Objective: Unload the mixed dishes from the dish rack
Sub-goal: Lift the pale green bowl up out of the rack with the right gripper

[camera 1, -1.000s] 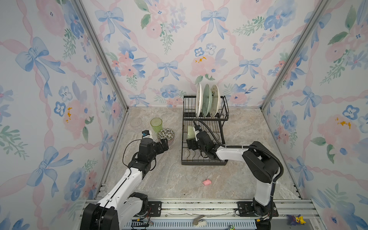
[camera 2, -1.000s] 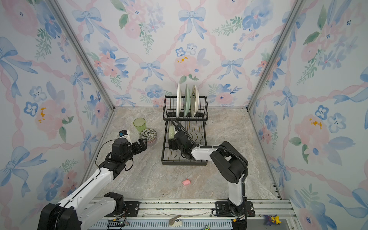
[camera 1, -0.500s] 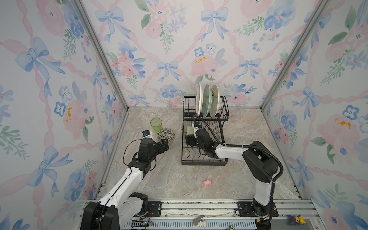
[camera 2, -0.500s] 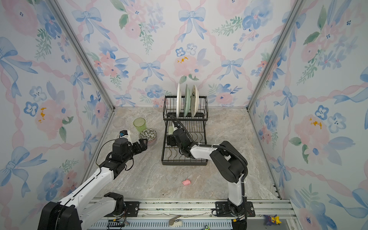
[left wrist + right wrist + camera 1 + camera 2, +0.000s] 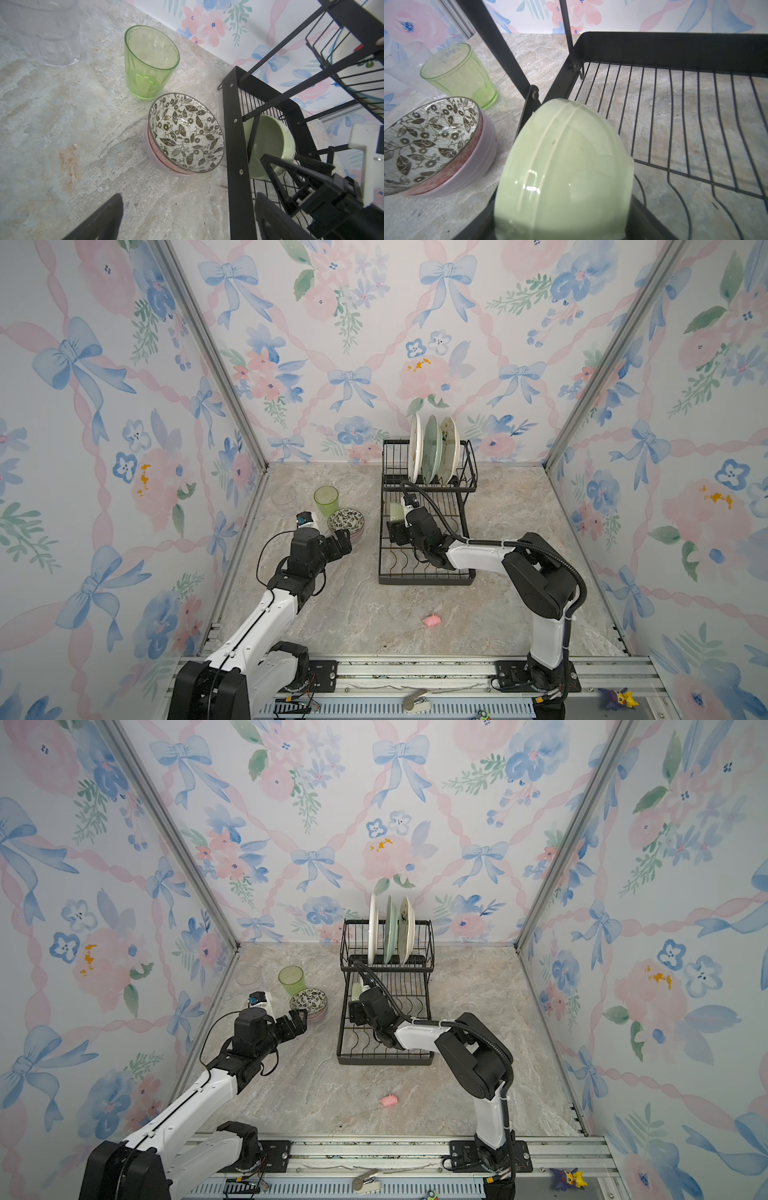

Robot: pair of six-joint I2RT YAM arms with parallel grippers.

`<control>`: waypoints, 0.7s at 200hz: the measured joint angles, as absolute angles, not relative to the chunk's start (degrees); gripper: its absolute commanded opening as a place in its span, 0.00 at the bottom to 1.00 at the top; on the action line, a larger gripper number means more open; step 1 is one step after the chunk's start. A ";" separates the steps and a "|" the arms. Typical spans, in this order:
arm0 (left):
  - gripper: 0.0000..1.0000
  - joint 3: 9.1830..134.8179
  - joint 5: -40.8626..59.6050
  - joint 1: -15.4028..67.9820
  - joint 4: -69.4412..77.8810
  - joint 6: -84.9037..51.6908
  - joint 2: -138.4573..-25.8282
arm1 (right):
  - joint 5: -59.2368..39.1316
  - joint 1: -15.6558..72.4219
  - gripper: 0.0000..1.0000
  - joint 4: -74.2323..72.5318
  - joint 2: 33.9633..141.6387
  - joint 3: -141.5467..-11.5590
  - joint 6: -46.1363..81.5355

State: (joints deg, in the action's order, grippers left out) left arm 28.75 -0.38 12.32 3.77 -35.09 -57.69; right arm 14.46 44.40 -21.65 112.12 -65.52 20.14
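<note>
The black dish rack (image 5: 428, 577) (image 5: 384, 1061) holds three upright plates in its upper tier: white (image 5: 414, 452), pale green (image 5: 432, 452) and cream (image 5: 449, 448). A pale green bowl (image 5: 562, 158) (image 5: 270, 143) lies on its side at the lower tier's left back. My right gripper (image 5: 395, 529) (image 5: 562, 224) reaches into that tier, its fingers against both sides of the bowl. My left gripper (image 5: 343, 540) (image 5: 189, 197) hovers open and empty over the table, left of the rack. Just beyond it the patterned bowl (image 5: 185, 133) sits nested in the lavender bowl (image 5: 481, 153).
A green tumbler (image 5: 326, 499) (image 5: 150, 62) and a clear glass (image 5: 284, 495) (image 5: 49, 31) stand on the table behind the stacked bowls, near the left wall. A small pink lump (image 5: 431, 620) lies on the marble in front of the rack.
My right gripper has shifted only slightly at the pale green bowl, and its jaws have narrowed round it. The left arm has not moved.
</note>
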 measured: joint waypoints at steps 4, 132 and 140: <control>0.98 28.75 -0.38 12.32 3.77 -35.14 -57.69 | 14.52 44.40 0.78 -21.65 112.09 -65.52 20.12; 0.98 28.71 -0.34 12.32 3.77 -35.18 -57.69 | 18.55 45.69 0.58 -23.42 111.33 -64.14 17.69; 0.98 28.71 -0.25 12.32 3.79 -35.18 -57.69 | 19.14 45.95 0.58 -23.40 111.07 -63.99 17.30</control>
State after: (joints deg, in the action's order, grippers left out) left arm 28.71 -0.25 12.32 3.79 -35.18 -57.69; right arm 19.14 45.95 -23.40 111.07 -63.99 17.30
